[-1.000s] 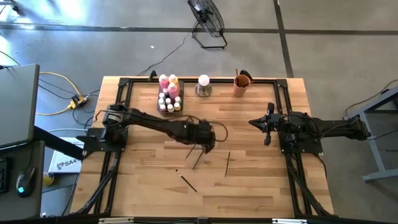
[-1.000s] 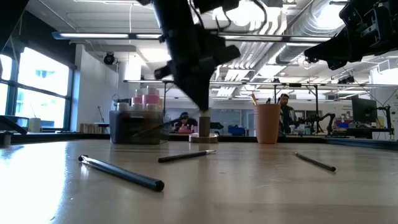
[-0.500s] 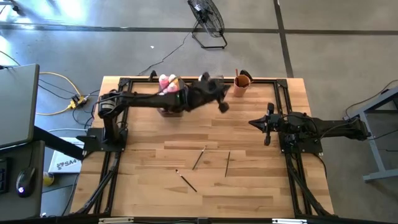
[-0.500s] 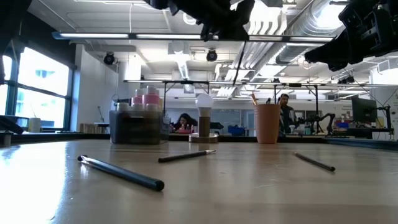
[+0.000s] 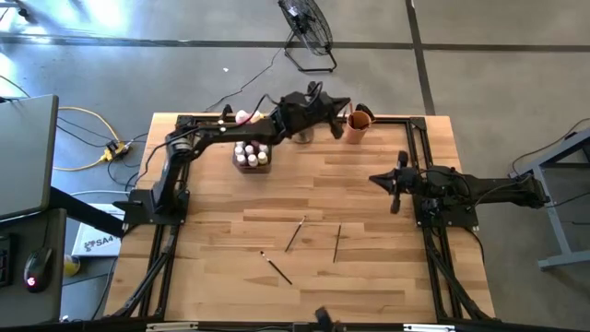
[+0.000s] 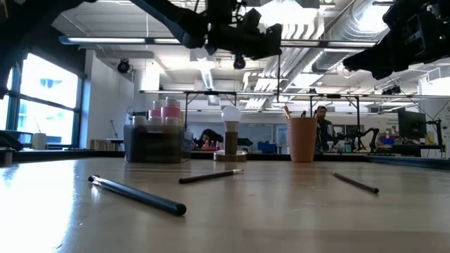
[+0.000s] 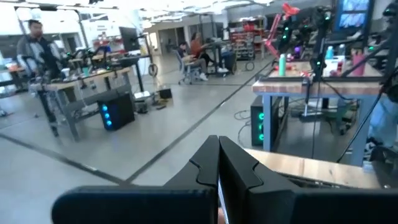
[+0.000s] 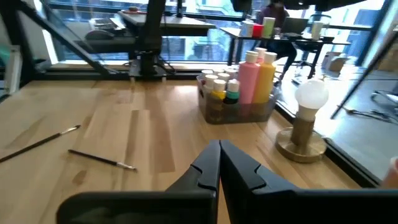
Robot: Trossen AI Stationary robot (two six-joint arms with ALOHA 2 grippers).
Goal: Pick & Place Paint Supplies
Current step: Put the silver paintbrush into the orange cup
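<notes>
- Brushes (image 5: pixel 295 234): three lie loose mid-counter (image 5: pixel 369 277), some already stand in the orange cup.
- Bottles (image 5: pixel 251 153) stand in their tray at the back.
- Left gripper (image 5: pixel 336 109) hangs clenched near the orange cup (image 5: pixel 358 125), holding a brush.
- Right gripper (image 5: pixel 395 184) clenched, idle.

Left gripper (image 5: pixel 343 104), closed on a paintbrush, has swung from the table's middle, above the paintbrushes (image 5: pixel 295 234), to its far edge; now beside the orange cup (image 5: pixel 359 125)
</notes>
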